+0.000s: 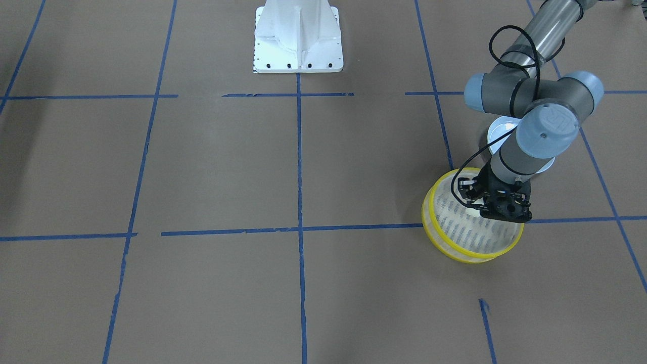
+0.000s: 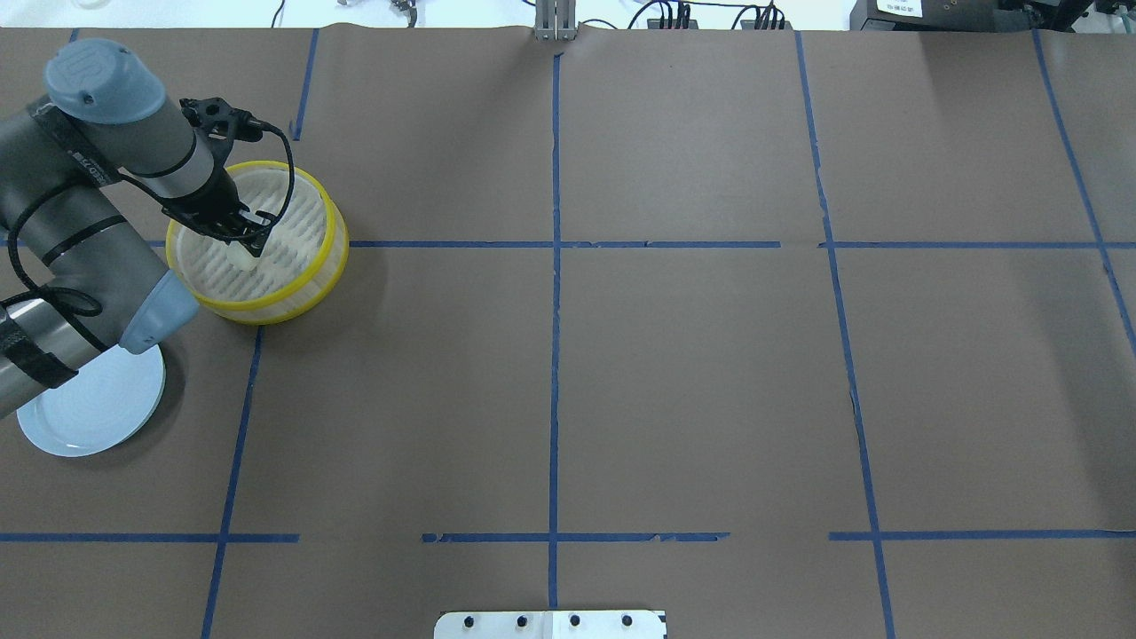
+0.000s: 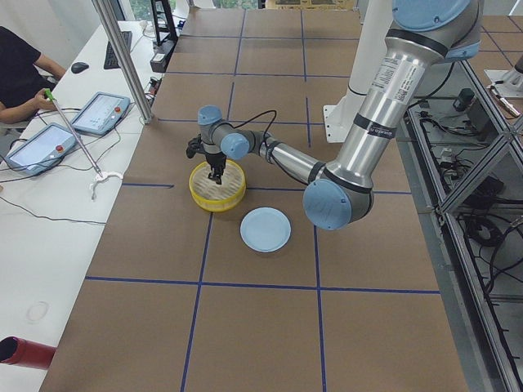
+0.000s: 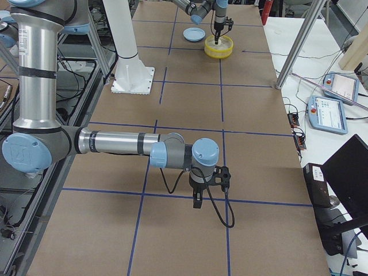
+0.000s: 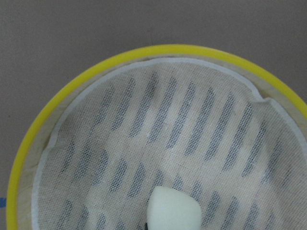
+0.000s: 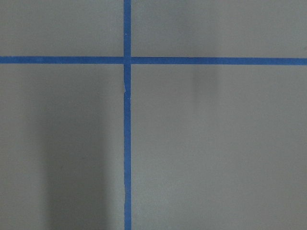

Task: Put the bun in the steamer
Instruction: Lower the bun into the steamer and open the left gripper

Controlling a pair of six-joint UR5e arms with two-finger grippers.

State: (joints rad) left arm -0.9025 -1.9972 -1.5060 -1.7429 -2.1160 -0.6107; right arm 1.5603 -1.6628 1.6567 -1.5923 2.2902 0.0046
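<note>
Left half of the work table during bun placement. Counted items: one bun [image 5: 172, 211], one steamer [image 2: 259, 307], one plate [image 2: 89, 417], two arms, two grippers.

The steamer stands on the table [image 2: 692, 382] near its far left corner as seen from overhead. A white mesh liner [image 5: 192, 120] covers its slotted base. The left gripper [image 2: 251, 238] points down inside the yellow rim. The bun sits directly at its fingertips, over the liner and off-centre in the basket. Whether the jaws clasp the bun or stand apart from it cannot be told, and contact between bun and liner cannot be judged.

The pale blue plate lies just beside the steamer on the robot's side, not touching it and partly under the left arm.

The right gripper [image 4: 197, 202] hangs over bare paper at a crossing of tape lines, well apart from the steamer; its jaws are open.

Brown paper covers the table, divided by a grid of blue tape lines [image 2: 555, 355]. A white pedestal base [image 1: 298, 40] is bolted at the robot's edge. On a white side bench lie two touchscreen pendants [image 3: 102, 113], beside a seated operator [image 3: 20, 73].
</note>
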